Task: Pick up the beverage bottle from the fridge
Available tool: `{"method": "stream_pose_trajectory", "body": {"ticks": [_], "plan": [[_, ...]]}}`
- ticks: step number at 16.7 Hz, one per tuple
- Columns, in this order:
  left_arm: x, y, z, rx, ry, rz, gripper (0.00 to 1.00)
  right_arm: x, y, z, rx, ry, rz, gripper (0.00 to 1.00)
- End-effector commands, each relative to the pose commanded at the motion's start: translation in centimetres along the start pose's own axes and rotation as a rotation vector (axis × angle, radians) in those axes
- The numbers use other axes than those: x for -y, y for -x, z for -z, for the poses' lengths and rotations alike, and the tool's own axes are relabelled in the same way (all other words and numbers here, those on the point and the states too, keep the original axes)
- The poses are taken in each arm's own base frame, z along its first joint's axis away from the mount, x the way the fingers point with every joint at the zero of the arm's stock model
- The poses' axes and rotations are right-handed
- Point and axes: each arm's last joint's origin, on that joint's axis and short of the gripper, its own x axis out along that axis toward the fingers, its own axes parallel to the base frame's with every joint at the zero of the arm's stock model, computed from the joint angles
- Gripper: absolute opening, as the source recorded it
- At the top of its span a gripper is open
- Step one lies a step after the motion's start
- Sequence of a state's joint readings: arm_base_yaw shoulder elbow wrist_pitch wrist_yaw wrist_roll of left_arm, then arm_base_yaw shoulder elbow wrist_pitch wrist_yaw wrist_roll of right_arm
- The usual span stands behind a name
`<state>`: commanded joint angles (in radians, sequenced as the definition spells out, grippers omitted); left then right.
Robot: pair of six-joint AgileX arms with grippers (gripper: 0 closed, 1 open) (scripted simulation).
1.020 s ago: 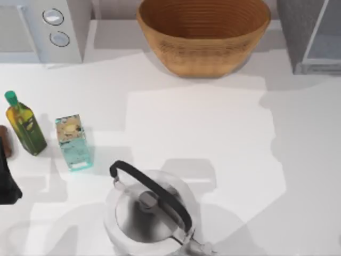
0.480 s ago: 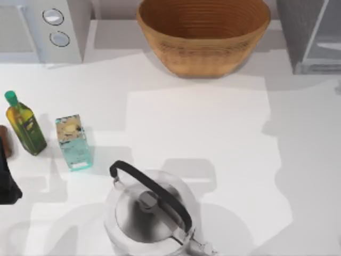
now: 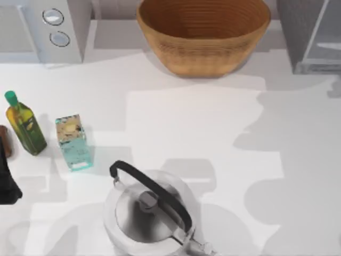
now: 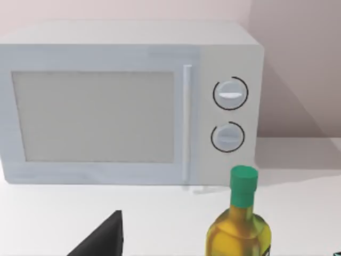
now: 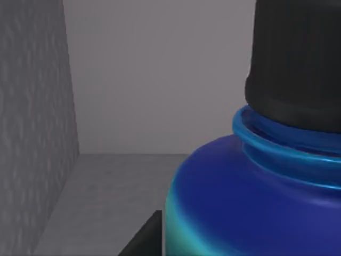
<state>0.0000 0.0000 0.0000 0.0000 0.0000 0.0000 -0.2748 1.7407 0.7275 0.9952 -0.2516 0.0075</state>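
Note:
The beverage bottle [image 5: 250, 202] stands very close in the right wrist view, with its round blue shoulder, a teal edge low down and a black cap [image 5: 298, 58]. Grey walls and the floor of the fridge [image 5: 32, 133] surround it. A dark part of my right gripper [image 5: 143, 240] shows beside the bottle's base. From above, the fridge [image 3: 314, 34] stands at the table's back right with its pale glassy panel swung out. My left arm [image 3: 6, 184] rests parked at the left edge.
A woven basket [image 3: 203, 33] stands at the back middle and a microwave with two knobs [image 3: 45, 29] at the back left. An oil bottle [image 3: 24, 124] and a teal carton [image 3: 73, 143] stand at the left. A steel kettle [image 3: 152, 213] sits at the front.
The shadows on the right side of the table have spread leftward and changed shape. The objects on the table and my left arm have not moved.

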Motion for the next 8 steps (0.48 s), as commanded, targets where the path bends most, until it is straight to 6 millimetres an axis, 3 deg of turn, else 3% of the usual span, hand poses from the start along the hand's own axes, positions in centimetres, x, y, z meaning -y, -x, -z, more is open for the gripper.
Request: {"method": "stream_pose_trajectory", "body": {"ticks": [3,6,8], "plan": [[0.0,0.0,0.0,0.0,0.0,0.0,1.0,-1.9,3.6,-3.0,0.008,0.004,0.002,0.0],[0.0,0.0,0.0,0.0,0.0,0.0,1.0,-4.1,8.8,-5.4,0.029,0.008,0.004,0.0],[0.0,0.0,0.0,0.0,0.0,0.0,1.0,-5.4,12.7,-5.9,0.047,0.008,0.005,0.0]]}}
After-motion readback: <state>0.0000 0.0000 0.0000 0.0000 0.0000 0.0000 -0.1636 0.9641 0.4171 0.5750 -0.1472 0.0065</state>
